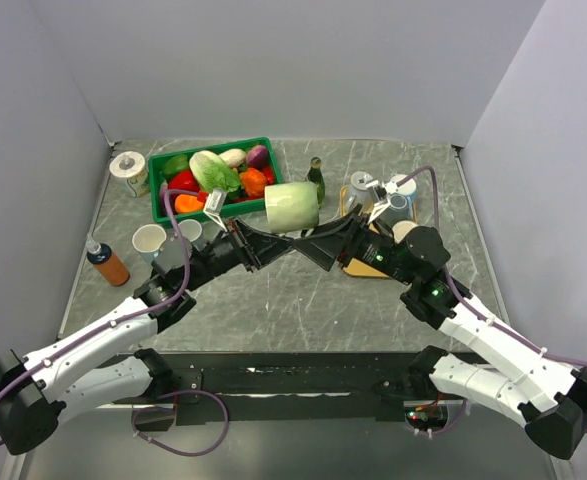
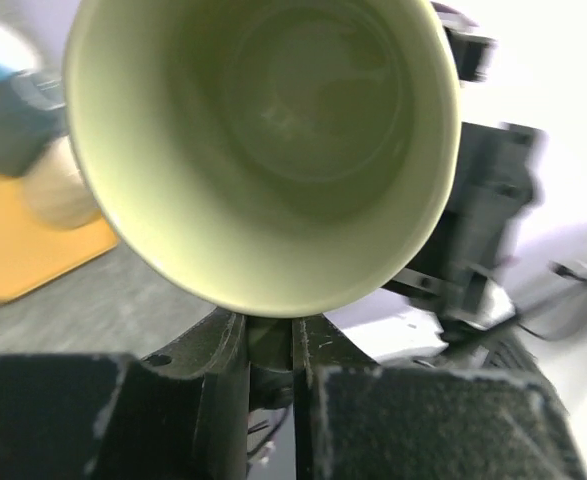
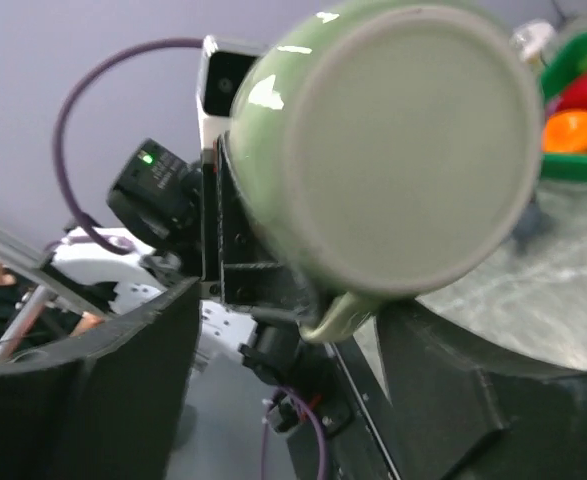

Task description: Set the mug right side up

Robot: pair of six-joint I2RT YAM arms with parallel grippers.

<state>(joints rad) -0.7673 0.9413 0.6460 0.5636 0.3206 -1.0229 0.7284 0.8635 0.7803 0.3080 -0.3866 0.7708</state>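
1 left gripper (image 2: 270, 340): fingers clamped on the mug's handle.
1 mug (image 1: 291, 205): green, held above the table (image 1: 273, 300) at centre, on its side, mouth facing the left arm.
1 right gripper (image 3: 298, 330): jaws spread wide, flanking the mug's base.

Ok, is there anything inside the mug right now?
The left wrist view looks straight into the mug: bare pale-green wall and bottom, nothing in it. The top edge of the mouth runs out of frame, so that strip of inner wall is unseen.
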